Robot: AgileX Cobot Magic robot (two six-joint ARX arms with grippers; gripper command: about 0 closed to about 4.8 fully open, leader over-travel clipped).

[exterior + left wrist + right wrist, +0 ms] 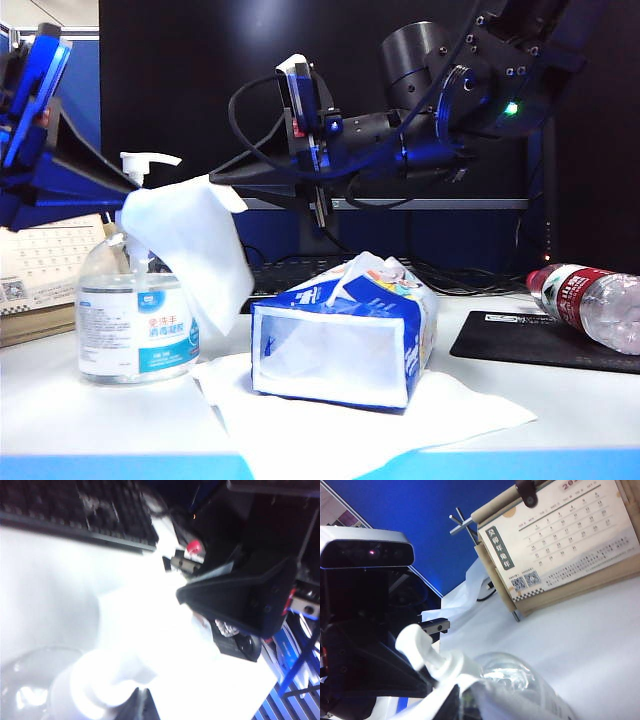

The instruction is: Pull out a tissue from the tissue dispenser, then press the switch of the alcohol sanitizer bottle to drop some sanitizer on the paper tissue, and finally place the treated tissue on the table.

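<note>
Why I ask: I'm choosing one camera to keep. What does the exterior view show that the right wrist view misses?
Only the exterior view: the dispenser, the paper sheet under it, the water bottle and the mat.
Only the right wrist view: a metal cross behind the calendar.
Both: the calendar, the sanitizer bottle, its switch, the left gripper shut beside the switch, and the right gripper shut on the tissue by the bottle.
</note>
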